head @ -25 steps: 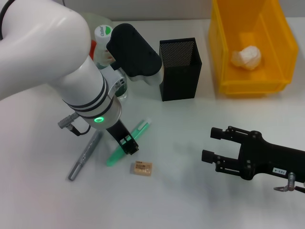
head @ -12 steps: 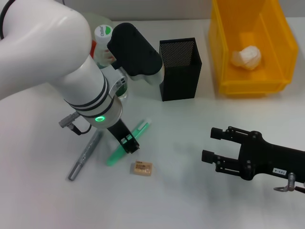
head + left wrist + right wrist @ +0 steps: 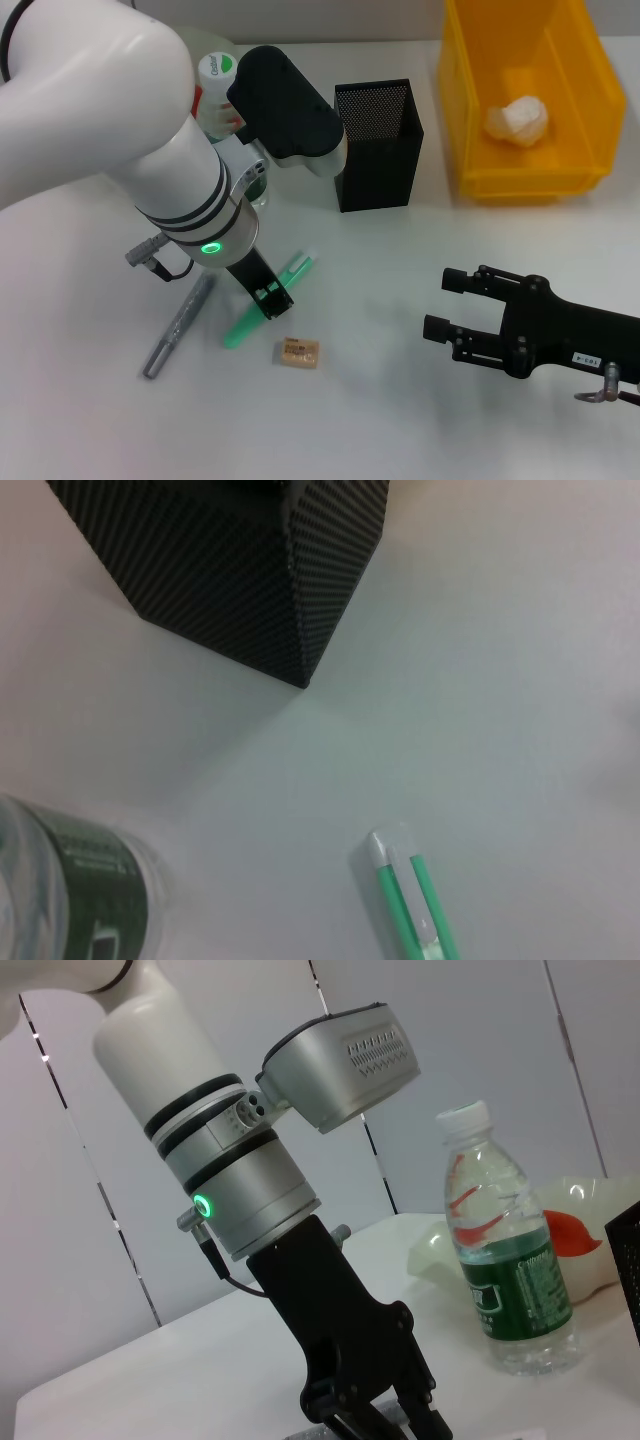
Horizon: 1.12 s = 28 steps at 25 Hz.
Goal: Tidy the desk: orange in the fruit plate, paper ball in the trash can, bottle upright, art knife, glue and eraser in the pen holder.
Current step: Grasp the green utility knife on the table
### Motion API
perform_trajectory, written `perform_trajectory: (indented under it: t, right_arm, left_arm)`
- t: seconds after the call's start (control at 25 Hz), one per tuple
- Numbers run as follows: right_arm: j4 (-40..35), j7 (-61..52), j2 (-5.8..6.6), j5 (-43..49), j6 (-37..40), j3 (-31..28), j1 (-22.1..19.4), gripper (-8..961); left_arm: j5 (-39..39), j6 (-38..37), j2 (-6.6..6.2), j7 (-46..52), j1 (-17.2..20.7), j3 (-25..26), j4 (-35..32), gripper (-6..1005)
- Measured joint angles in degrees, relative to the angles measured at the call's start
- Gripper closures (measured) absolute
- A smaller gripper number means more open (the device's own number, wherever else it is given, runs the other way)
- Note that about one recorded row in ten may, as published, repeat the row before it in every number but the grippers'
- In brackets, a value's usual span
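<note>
My left gripper (image 3: 268, 300) hangs low over the middle of the green art knife (image 3: 272, 296), which lies flat on the table; its fingers are closed on the knife. The right wrist view shows that gripper (image 3: 378, 1422) from the side. A grey glue stick (image 3: 180, 325) lies to its left and the tan eraser (image 3: 298, 352) just in front. The black mesh pen holder (image 3: 378, 145) stands behind. The bottle (image 3: 505, 1290) stands upright. The orange (image 3: 572, 1230) rests in the fruit plate (image 3: 590, 1260). The paper ball (image 3: 517, 120) sits in the yellow trash can (image 3: 530, 175). My right gripper (image 3: 445, 305) is open, idle at right.
The left wrist view shows the pen holder (image 3: 250, 570), the knife's end (image 3: 405, 890) and the bottle (image 3: 70, 890) close by. My left arm hides most of the fruit plate in the head view. Bare table lies between the eraser and my right gripper.
My left gripper has stayed in place over the knife. The right arm and the objects have not moved.
</note>
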<state>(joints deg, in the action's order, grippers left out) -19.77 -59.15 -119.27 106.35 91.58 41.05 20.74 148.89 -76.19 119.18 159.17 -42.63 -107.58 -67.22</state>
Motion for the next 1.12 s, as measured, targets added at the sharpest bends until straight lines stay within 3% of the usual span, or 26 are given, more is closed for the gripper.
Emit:
perform_trajectory:
  t: [1.12]
  right_arm:
    - [0.4,0.0,0.0,0.0,-0.7,0.0,0.2,221]
  left_arm:
    - [0.0,0.2,0.0,0.0,-0.1,-0.7,0.6,727]
